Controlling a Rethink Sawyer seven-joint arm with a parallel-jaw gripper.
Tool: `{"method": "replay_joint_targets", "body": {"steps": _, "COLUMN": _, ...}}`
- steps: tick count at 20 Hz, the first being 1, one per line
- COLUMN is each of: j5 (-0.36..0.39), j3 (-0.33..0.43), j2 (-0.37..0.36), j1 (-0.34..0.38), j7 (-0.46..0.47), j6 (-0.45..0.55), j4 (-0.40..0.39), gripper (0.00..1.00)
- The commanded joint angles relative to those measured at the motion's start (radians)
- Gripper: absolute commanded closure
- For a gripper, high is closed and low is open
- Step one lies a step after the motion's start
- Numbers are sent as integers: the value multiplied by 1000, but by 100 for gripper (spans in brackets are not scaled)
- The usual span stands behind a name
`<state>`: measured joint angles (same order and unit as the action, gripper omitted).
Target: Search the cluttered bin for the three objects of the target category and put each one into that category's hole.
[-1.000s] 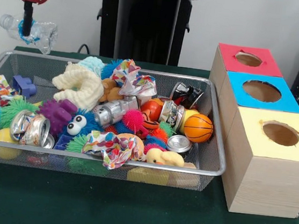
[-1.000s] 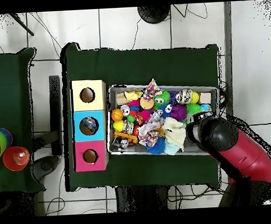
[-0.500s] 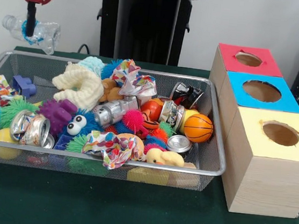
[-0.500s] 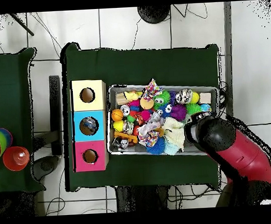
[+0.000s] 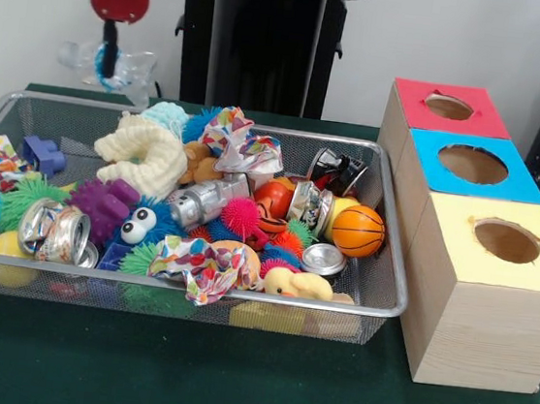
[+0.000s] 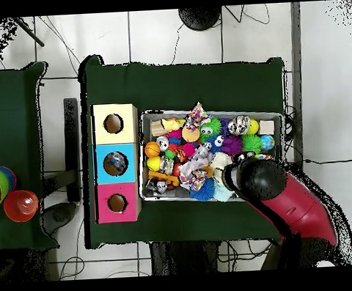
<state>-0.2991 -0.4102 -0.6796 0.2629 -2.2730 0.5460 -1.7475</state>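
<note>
My gripper [image 5: 105,58] is clamped on a clear plastic bottle [image 5: 108,63] with a blue band, hanging in the air above the far rim of the wire bin [image 5: 379,273], toward its left end in the front view. From overhead the arm [image 6: 285,201] hides both, so I only trust the front camera for the grip.

To do this step well, I would keep the bottle high enough to clear the bin's rim and the box tops, carry it across level, and let go only once it is centred over the right hole. The bottle hangs crosswise, so it may catch on a hole's edge; I would tip it end-down first.

The three boxes stand just beside the bin's right side: red [image 5: 449,107] farthest, blue [image 5: 472,165] in the middle, yellow [image 5: 506,241] nearest. Overhead, the blue hole [image 6: 115,163] seems to hold something already. The piled toys, cans [image 5: 52,230] and a basketball [image 5: 357,231] lie below the path.
</note>
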Motion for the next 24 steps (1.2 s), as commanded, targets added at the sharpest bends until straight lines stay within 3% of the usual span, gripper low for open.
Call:
{"method": "replay_joint_targets", "body": {"steps": 1, "j5": -84, "j3": 89, "j2": 5, "j1": -36, "j7": -245, "j6": -55, "j4": -163, "gripper": 100}}
{"method": "replay_joint_targets", "body": {"steps": 7, "j5": -147, "j3": 86, "j2": -17, "j1": -94, "j7": -276, "j6": -65, "j4": -221, "gripper": 100}}
{"method": "replay_joint_targets", "body": {"steps": 14, "j5": -234, "j3": 64, "j2": 0, "j1": -195, "j7": -348, "j6": -59, "j4": -226, "gripper": 100}}
{"method": "replay_joint_targets", "body": {"steps": 24, "j5": -326, "j3": 14, "j2": 67, "j1": -342, "j7": -485, "j6": -6, "j4": -142, "gripper": 100}}
